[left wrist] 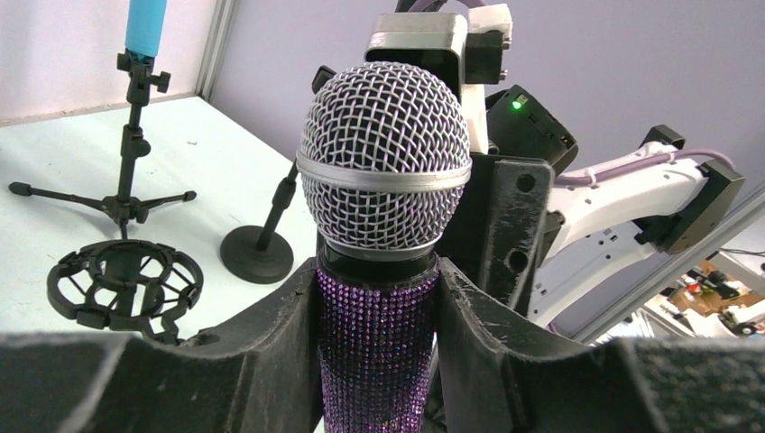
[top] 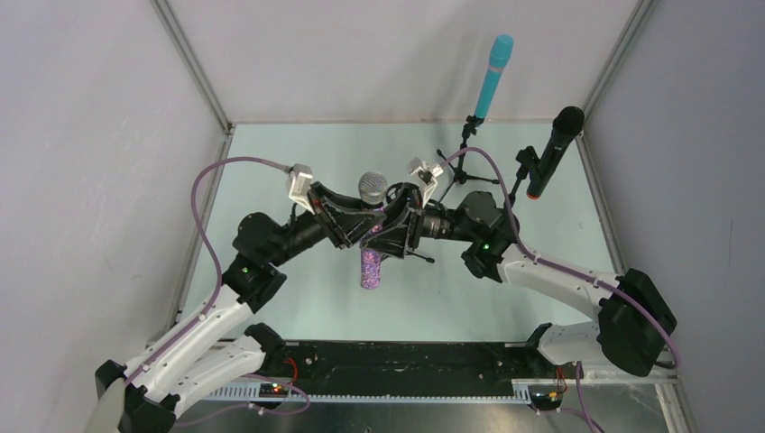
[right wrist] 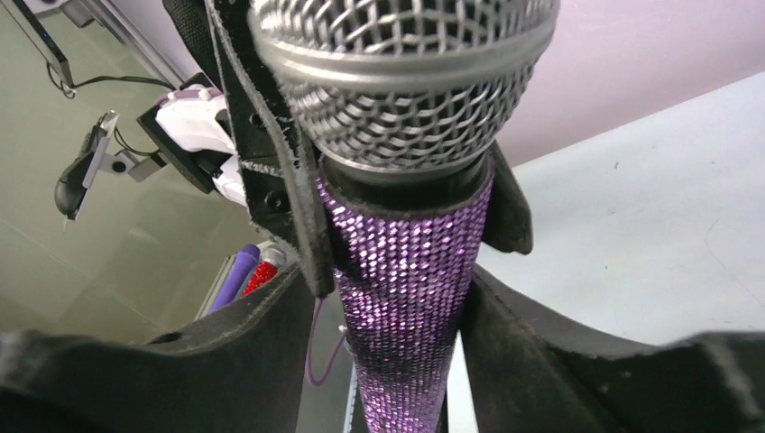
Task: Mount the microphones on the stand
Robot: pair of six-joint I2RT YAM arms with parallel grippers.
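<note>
The purple glitter microphone [top: 372, 257] with a silver mesh head stands upright over the middle of the table. My left gripper [top: 354, 221] is shut and my right gripper [top: 397, 224] is closing on its body just below the head, from opposite sides. In the left wrist view the microphone [left wrist: 376, 352] fills the gap between my left gripper's [left wrist: 376, 280] fingers. In the right wrist view the microphone [right wrist: 406, 271] sits in my right gripper [right wrist: 401, 284]. The cyan microphone [top: 493, 77] sits on a tripod stand [top: 465, 167]. The black microphone [top: 555, 149] sits on another stand.
A black ring-shaped shock-mount holder [left wrist: 124, 284] stands empty on the table near the tripod stand [left wrist: 126, 203] and a round stand base [left wrist: 257, 254]. Grey walls close the table on the left, back and right.
</note>
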